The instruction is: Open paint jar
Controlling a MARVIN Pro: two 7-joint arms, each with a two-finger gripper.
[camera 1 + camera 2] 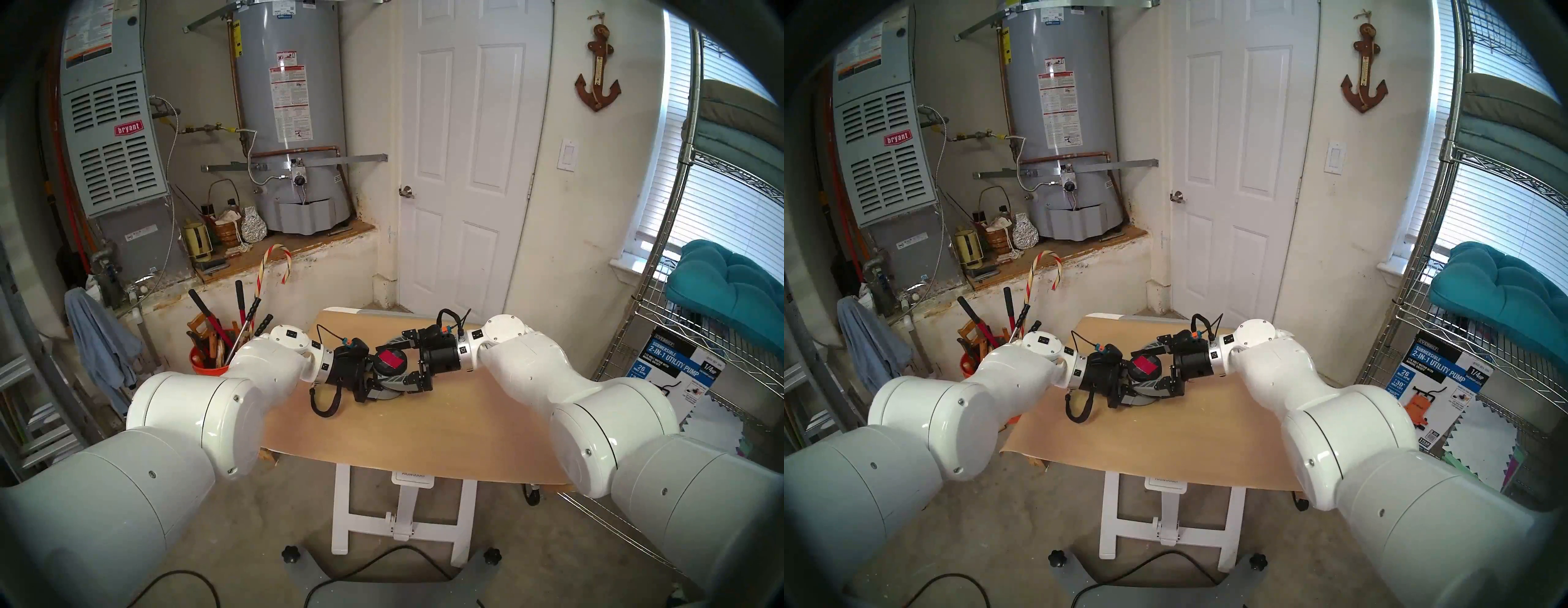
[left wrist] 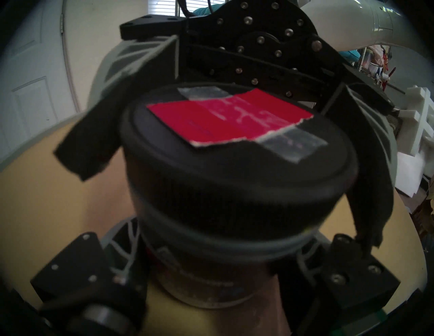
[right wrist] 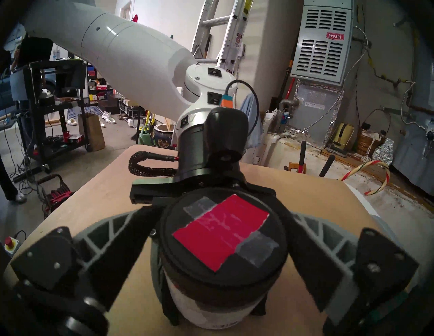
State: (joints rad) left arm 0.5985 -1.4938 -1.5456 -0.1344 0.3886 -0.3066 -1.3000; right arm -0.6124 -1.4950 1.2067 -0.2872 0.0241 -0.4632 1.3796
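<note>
Your left gripper (image 1: 373, 384) clamps the upright paint jar (image 3: 211, 312) low on its body, while your right gripper (image 3: 223, 253) straddles the black lid (image 3: 225, 237), fingers against its sides.

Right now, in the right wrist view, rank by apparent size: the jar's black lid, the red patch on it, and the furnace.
1. black lid
2. furnace, looking smaller only because it stands far back
3. red patch
</note>
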